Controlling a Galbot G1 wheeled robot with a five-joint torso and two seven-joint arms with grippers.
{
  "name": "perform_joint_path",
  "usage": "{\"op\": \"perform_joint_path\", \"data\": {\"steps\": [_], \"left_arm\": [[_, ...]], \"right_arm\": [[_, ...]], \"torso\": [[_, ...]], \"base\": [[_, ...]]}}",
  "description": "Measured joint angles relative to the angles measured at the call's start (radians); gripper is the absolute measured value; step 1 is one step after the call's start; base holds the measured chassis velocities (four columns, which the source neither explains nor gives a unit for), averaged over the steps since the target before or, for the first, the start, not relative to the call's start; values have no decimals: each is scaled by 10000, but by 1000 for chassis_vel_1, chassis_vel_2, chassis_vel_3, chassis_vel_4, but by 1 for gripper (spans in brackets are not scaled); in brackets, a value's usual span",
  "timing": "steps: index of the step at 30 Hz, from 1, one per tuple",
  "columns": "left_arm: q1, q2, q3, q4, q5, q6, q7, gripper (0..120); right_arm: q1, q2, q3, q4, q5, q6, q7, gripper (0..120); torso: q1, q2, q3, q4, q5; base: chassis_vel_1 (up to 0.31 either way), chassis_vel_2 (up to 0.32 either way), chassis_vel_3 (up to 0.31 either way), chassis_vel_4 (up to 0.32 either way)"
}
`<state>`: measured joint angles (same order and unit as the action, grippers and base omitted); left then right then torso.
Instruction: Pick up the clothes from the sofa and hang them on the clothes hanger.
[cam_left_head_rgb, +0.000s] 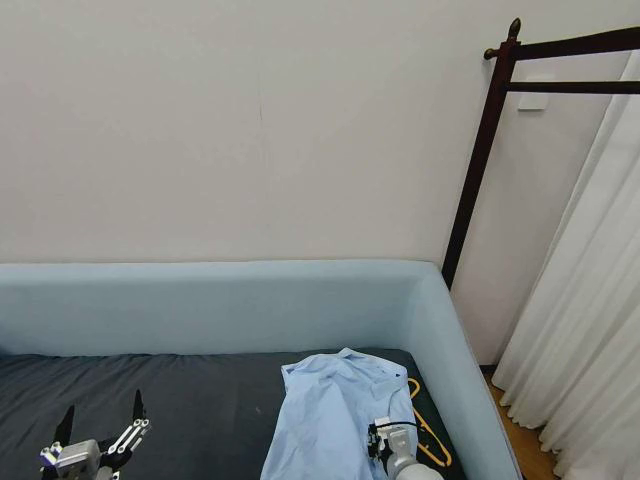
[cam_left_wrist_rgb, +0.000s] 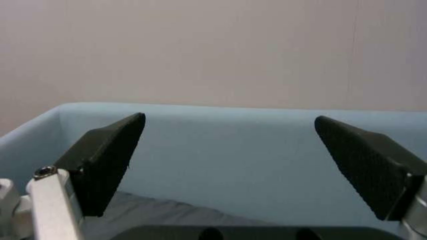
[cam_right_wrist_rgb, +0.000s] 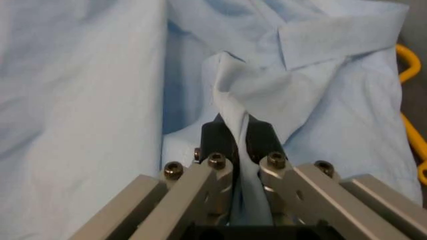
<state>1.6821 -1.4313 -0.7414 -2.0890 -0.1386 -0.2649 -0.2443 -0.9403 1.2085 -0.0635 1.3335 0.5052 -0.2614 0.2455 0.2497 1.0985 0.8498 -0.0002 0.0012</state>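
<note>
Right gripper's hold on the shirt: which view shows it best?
Right wrist view: right gripper pinches a shirt fold close up. Head view has it distant, at the bottom edge; left wrist view faces the sofa back.

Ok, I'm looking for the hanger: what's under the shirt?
A yellow hanger pokes out from under the shirt, which the right claw pinches; the hanger's remainder is covered. The dark cushion lies beneath.
</note>
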Motion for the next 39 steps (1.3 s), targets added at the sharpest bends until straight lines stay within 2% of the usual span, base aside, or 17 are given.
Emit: {"op": "perform_joint_path", "data": {"steps": [4, 7, 12, 19, 27, 30, 33, 34, 39], "left_arm": [[-38, -3, 55, 39, 8, 0, -4, 100], [-80, -11, 137, 95, 41, -3, -18, 100], [-125, 29, 218, 127, 48, -26, -30, 100], [-209, 111, 387, 150, 49, -29, -34, 100], [-289, 215, 493, 205, 40, -55, -64, 100], [-299, 261, 493, 212, 16, -57, -68, 100], [-355, 364, 457, 275, -67, -58, -77, 100], [-355, 364, 457, 275, -67, -58, -77, 100], [-410, 425, 449, 395, -119, -100, -93, 100]], "right_arm": [[-378, -417, -41, 1129, 353, 0, 55, 0], [-1150, -1094, -124, 2821, 764, -296, 210, 0], [-2263, -1823, 57, 4060, 391, -794, 497, 0], [-3497, -2389, 947, 4387, -33, -1276, 957, 0], [-3759, -2085, 1167, 3872, 185, -1489, 1956, 0], [-3772, -2010, 1128, 3829, 188, -1410, 2146, 6], [-3967, -1975, 1077, 4261, 133, -1360, 2602, 21], [-3967, -1975, 1077, 4261, 133, -1360, 2602, 21], [-4479, -2370, 1176, 5917, -171, -1993, 3486, 44]], "torso": [[0, -1, 0, 0, 0], [0, 1, 0, -1, -2], [-1, 1, -1, -3, -1], [0, 1, -1, -3, -1], [-1, 0, 0, -2, 0], [0, 0, 0, -1, 0], [0, 0, 0, -1, -1], [0, 0, 0, -1, -1], [0, 1, 0, -1, -4]], "base": [[0, 0, 0, 0], [0, 0, 0, 0], [0, 0, 0, 0], [0, 0, 0, 0], [0, 0, 0, 0], [0, 0, 0, 0], [0, 0, 0, 0], [0, 0, 0, 0], [0, 0, 0, 0]]}}
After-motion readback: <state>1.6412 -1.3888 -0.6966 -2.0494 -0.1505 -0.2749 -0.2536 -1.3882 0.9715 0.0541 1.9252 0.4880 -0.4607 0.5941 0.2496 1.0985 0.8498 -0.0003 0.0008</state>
